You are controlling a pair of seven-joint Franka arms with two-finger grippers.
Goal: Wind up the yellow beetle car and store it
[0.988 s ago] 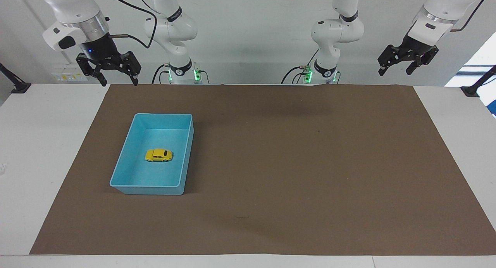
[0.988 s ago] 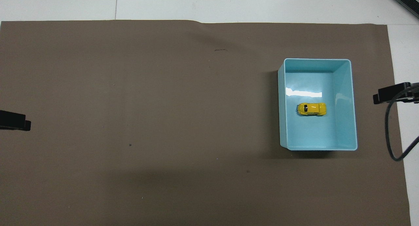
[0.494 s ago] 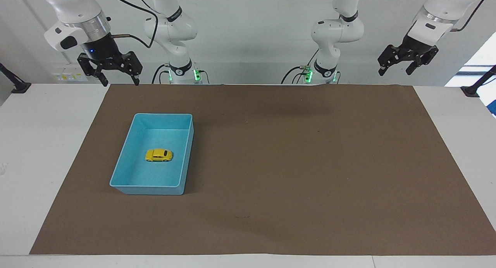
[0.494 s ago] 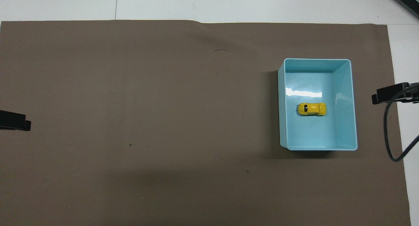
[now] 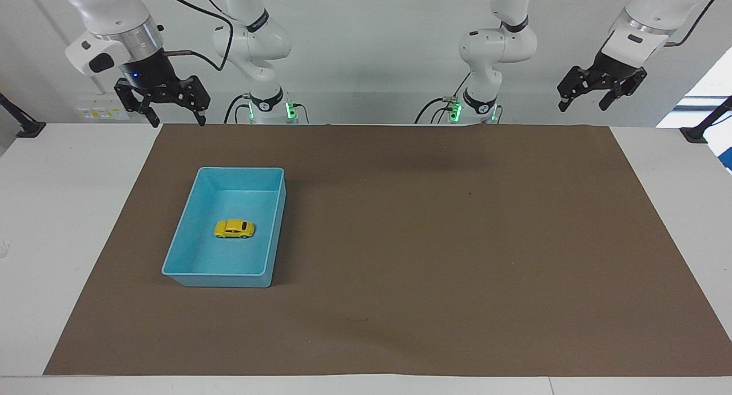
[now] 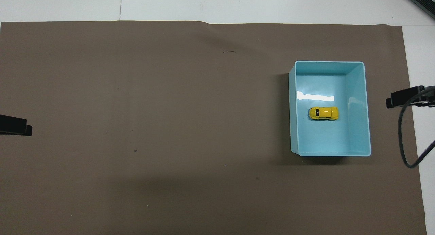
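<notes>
A white table [image 5: 68, 212] carries a large brown mat [image 5: 434, 240] that covers most of its top. On the mat, toward the right arm's end of the table, sits an open light-blue bin [image 5: 279, 212], a rectangular tub with its long sides running from the robots' edge toward the facing edge.

Two white robot arms stand at the robots' edge, both raised and waiting. The right gripper [image 5: 176, 119] hangs in the air over the middle of the mat's edge at the right arm's end, its two black fingers spread apart and holding nothing. The left gripper [image 5: 584, 104] hangs near the middle of the mat's opposite edge, at the left arm's end, its fingers also spread wide and empty.

The yellow beetle car [image 5: 234, 229] rests on its wheels on the bin's floor, about midway between the bin's walls, lying crosswise to the bin's long sides. Neither gripper is near it.
</notes>
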